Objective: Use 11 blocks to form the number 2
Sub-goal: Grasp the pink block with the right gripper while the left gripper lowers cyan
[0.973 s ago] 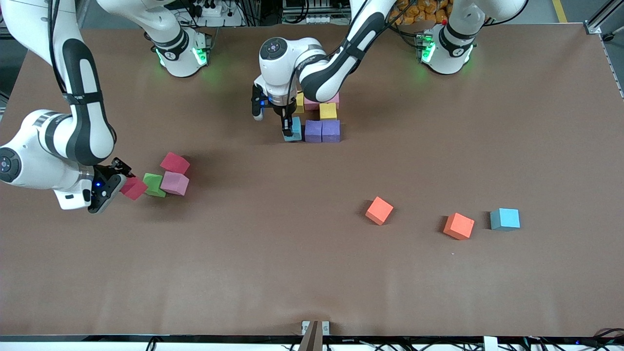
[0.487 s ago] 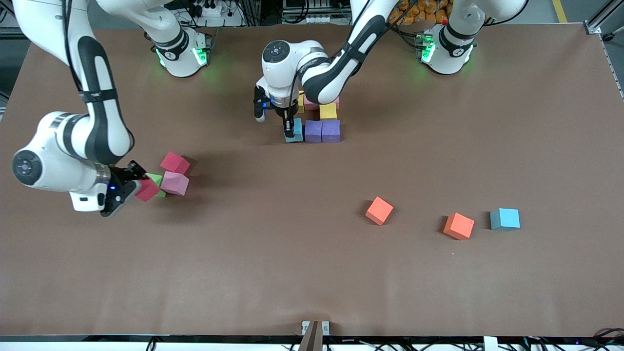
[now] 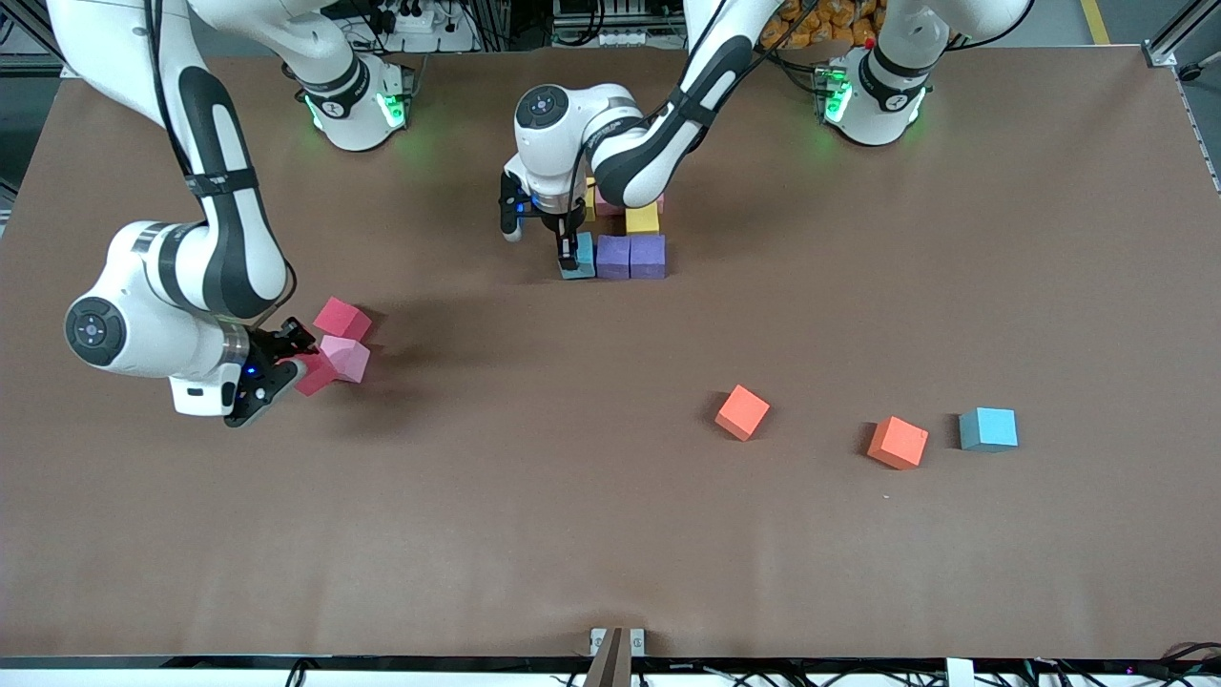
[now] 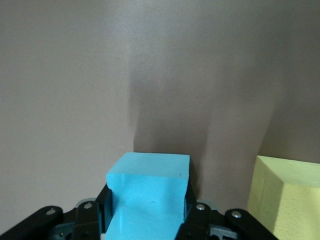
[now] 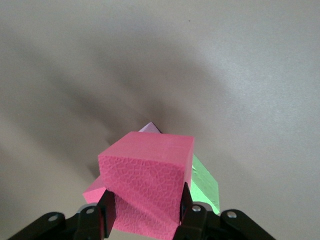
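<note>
Two pincers grip blocks (light blue (image 4: 148, 192), red (image 5: 146, 177)), all unlabelled.

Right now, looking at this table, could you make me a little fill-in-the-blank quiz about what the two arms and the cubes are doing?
1. The left gripper is shut on a light ____ cube, right beside two purple cubes.
2. The right gripper is shut on a ____ cube.
3. Toward the left arm's end of the table lie two ____ cubes and a loose blue cube.

Missing words: blue; red; orange
</note>
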